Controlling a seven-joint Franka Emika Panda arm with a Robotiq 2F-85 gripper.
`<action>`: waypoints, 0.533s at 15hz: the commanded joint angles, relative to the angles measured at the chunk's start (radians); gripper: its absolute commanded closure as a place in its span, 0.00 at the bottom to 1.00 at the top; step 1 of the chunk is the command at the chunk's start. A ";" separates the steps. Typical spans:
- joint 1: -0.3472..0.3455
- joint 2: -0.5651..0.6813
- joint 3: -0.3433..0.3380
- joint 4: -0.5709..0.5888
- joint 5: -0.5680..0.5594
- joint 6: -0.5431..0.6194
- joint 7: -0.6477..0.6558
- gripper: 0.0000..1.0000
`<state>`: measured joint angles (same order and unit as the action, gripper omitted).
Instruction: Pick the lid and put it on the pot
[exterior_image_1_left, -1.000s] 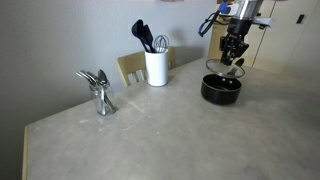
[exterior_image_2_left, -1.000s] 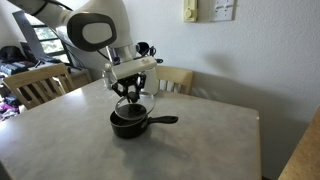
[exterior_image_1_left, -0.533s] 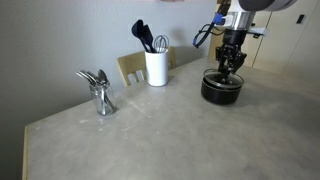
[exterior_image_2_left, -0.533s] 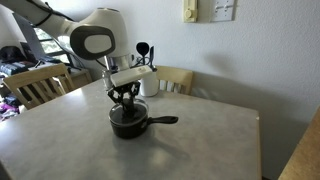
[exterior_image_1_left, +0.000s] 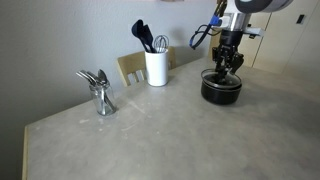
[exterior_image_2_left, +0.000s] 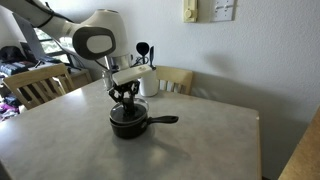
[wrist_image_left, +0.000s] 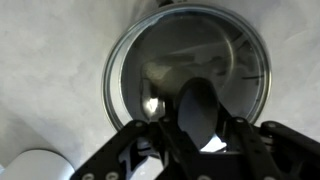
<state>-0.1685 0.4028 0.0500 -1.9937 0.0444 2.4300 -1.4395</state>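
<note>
Exterior view with the white utensil holder (exterior_image_1_left: 156, 68) near centre: camera low at the counter (exterior_image_1_left: 150, 135) edge, facing along it toward the grey wall, mid-range. Exterior view with the arm (exterior_image_2_left: 95, 38) at left: set across the counter, facing a white wall and a wooden chair (exterior_image_2_left: 35, 85), mid-range. Both share the pot (exterior_image_1_left: 221, 91). Wrist view: looks straight down, very near, fingers (wrist_image_left: 120, 155) along the bottom edge, lid (wrist_image_left: 190, 60) filling most of the frame.

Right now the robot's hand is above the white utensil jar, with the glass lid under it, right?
No: the hand is above the black pot, not the white jar, which stands apart; both exterior views show this. The glass lid is under it, as the wrist view shows.
</note>
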 joint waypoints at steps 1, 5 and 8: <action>0.005 0.016 0.009 0.035 -0.015 -0.019 -0.031 0.85; 0.009 0.020 0.014 0.025 -0.007 -0.030 -0.034 0.85; 0.006 0.022 0.010 0.017 -0.010 -0.024 -0.030 0.85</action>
<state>-0.1545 0.4132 0.0590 -1.9890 0.0435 2.4219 -1.4470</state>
